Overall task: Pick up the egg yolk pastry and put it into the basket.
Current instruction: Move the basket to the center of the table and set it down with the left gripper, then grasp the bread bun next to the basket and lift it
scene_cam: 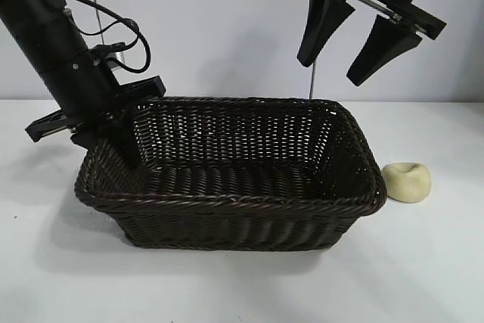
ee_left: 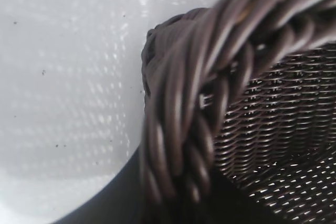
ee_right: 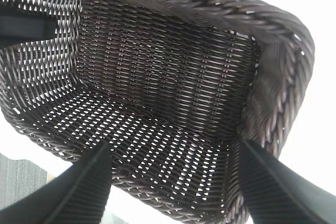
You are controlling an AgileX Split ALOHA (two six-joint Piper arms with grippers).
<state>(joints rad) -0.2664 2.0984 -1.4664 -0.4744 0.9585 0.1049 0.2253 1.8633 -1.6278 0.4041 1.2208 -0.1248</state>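
— What sits nearest the front edge of the white tabletop (scene_cam: 423,270)?

— The large rectangular dark brown woven wicker basket (scene_cam: 227,221), with its braided rim and sloping sides. Its long front wall faces the front edge, and it takes up the middle of the tabletop.

— And the pastry?

— The small pale yellow-cream rounded egg yolk pastry (scene_cam: 407,181), with a dimple in its top, lies on the tabletop just beside the basket's right end, outside it, toward the right edge. I cannot tell whether it touches the wicker. Nothing is holding it.

— Where is the left hand (scene_cam: 121,135)?

— Down at the basket's left end, near the back left corner of the rim. One dark finger reaches inside the basket along the end wall. From the left wrist view the braided rim fills the picture very close up, with the hand on it; the hand is clenched nearly tight, seemingly pinching the rim, though the contact itself is hidden.

— And the right hand (scene_cam: 352,45)?

— Higher and farther back, hanging in the air above the basket's right half, well apart from the pastry. Its two black fingers (scene_cam: 321,24) point down and stand wide apart, released, with nothing between them. Its wrist view looks straight into the basket's bare woven bottom.
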